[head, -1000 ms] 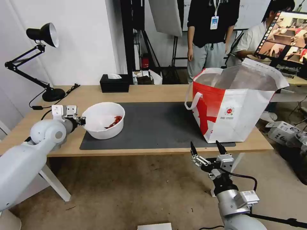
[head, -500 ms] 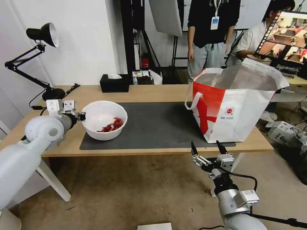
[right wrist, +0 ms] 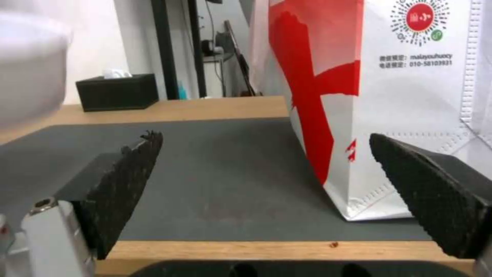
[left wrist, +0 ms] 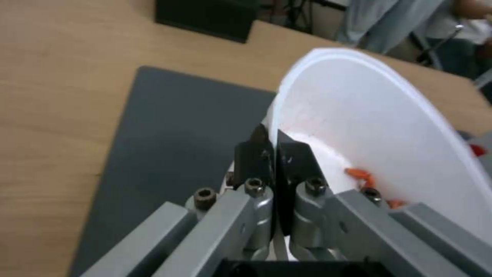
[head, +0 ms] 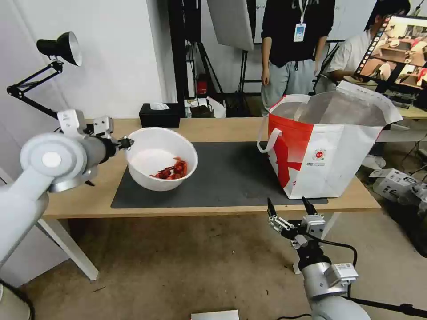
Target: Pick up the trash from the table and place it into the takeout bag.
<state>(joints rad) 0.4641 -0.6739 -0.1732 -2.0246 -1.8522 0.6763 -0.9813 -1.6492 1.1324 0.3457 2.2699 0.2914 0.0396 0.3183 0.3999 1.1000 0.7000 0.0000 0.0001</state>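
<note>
The trash in view is a white round bowl (head: 161, 158) holding red shell scraps (head: 172, 170). It hangs tilted above the left end of the table's (head: 213, 126) dark grey mat (head: 222, 175). My left gripper (head: 125, 143) is shut on the bowl's near-left rim; in the left wrist view the rim (left wrist: 302, 77) runs between the black pads (left wrist: 255, 156) of that gripper (left wrist: 276, 148). The red-and-white takeout bag (head: 327, 146) stands open at the table's right end. My right gripper (head: 288, 205) waits open in front of the table's front edge, facing the bag (right wrist: 389, 88).
A black tissue box (head: 159, 115) sits at the table's back edge and a black desk lamp (head: 58, 49) at the far left. The mat between bowl and bag is bare. People stand behind the table, away from it.
My left gripper has lifted the bowl off the mat and carried it up and to the right, tilting it so the scraps slid. The right arm has hardly moved.
</note>
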